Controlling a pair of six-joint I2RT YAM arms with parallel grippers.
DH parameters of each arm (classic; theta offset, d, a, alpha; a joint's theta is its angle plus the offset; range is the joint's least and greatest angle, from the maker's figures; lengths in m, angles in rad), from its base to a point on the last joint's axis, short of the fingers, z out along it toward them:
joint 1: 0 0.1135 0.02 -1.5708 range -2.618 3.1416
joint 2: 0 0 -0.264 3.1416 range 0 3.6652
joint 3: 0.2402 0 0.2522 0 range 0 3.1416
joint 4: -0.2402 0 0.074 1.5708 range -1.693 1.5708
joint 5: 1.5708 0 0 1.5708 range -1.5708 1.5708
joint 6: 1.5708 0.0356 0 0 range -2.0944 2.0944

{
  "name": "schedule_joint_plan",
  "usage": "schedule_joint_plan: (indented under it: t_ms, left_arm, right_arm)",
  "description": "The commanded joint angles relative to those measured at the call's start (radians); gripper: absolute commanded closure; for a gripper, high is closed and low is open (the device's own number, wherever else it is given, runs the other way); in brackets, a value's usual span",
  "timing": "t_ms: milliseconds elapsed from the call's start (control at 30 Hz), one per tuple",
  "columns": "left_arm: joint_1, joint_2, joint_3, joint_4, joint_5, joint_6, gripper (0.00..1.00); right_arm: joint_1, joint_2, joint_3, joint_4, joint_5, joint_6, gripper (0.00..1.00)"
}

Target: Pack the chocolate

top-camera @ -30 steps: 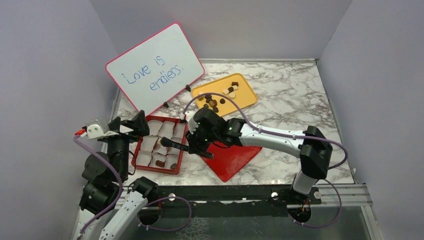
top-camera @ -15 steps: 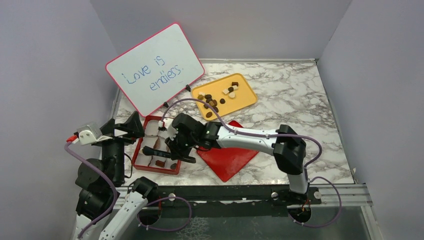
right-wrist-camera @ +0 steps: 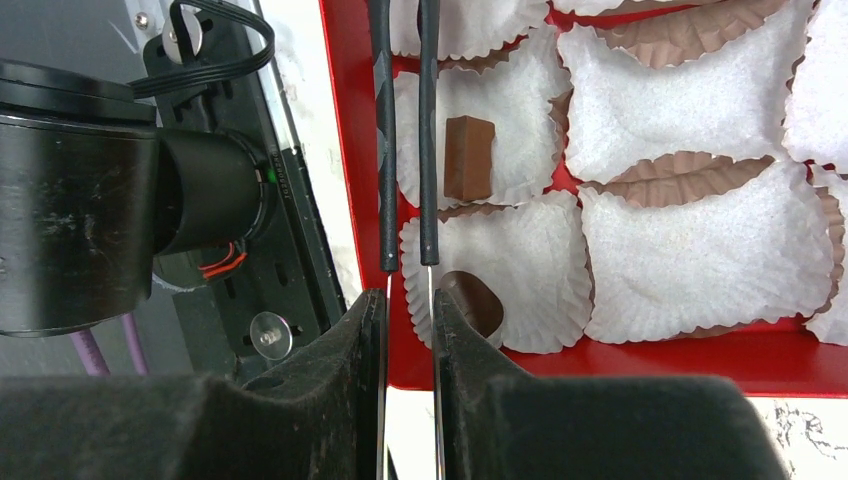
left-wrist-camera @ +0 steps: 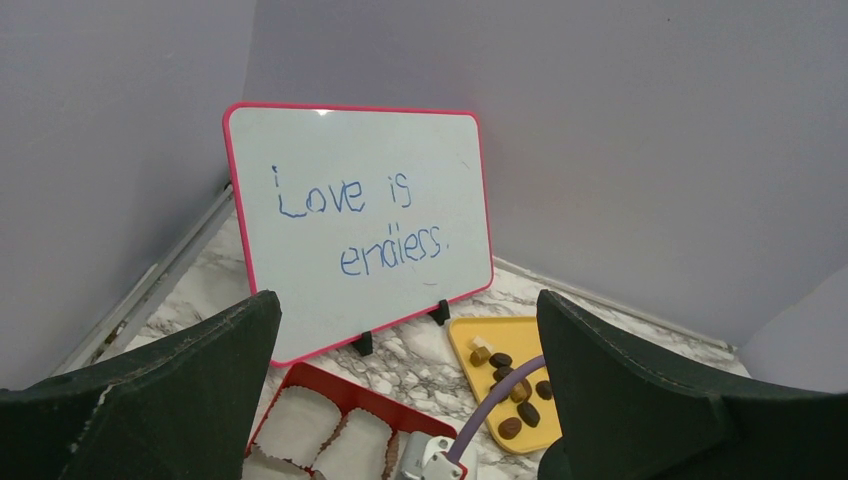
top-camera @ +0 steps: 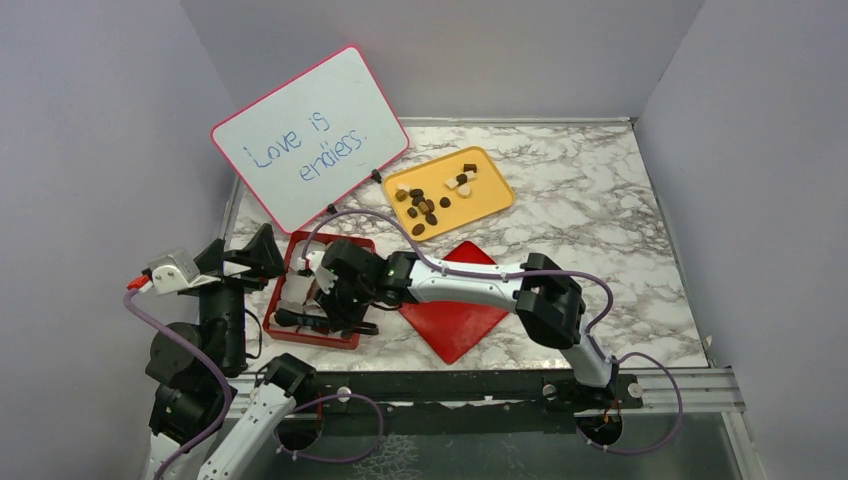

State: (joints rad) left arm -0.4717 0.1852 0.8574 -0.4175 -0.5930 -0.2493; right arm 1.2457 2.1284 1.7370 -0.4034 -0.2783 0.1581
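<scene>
Chocolate pieces (top-camera: 425, 205), mostly dark brown with a few tan, lie on a yellow tray (top-camera: 490, 200). The red box (top-camera: 322, 341) holds white paper cups. In the right wrist view a tan block (right-wrist-camera: 467, 157) and a dark brown piece (right-wrist-camera: 475, 300) each sit in a cup. My right gripper (right-wrist-camera: 408, 300) is shut on thin black-sleeved tweezers (right-wrist-camera: 405, 130), which reach over the box's near left part (top-camera: 295, 320); their tips are out of view. My left gripper (left-wrist-camera: 405, 300) (top-camera: 255, 255) is open and empty, raised left of the box.
A pink-framed whiteboard (top-camera: 310, 135) reading "Love is endless." leans at the back left. A red square lid (top-camera: 460, 320) lies right of the box. The left arm's base (right-wrist-camera: 90, 190) is in front of the box's near rim.
My right arm has swung left from the red lid across the box, carrying the tweezers to its near left part. My left arm has drawn back slightly to the left.
</scene>
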Motion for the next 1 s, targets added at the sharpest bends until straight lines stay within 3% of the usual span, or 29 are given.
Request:
schedule_joint_plan:
  t_ms: [0, 667, 967]
  left_arm:
    - [-0.002, -0.006, 0.033, -0.006, -0.023, 0.019, 0.01]
    - [-0.002, -0.018, 0.026, -0.013, -0.044, 0.02, 0.01]
    - [-0.002, -0.02, 0.02, -0.014, -0.041, 0.021, 0.01]
  right_arm:
    - [0.012, 0.017, 0.039, -0.024, -0.002, -0.017, 0.77]
    - [0.012, -0.012, 0.044, -0.056, 0.077, -0.042, 0.64]
    - [0.012, -0.07, 0.021, -0.051, 0.109, -0.055, 0.64]
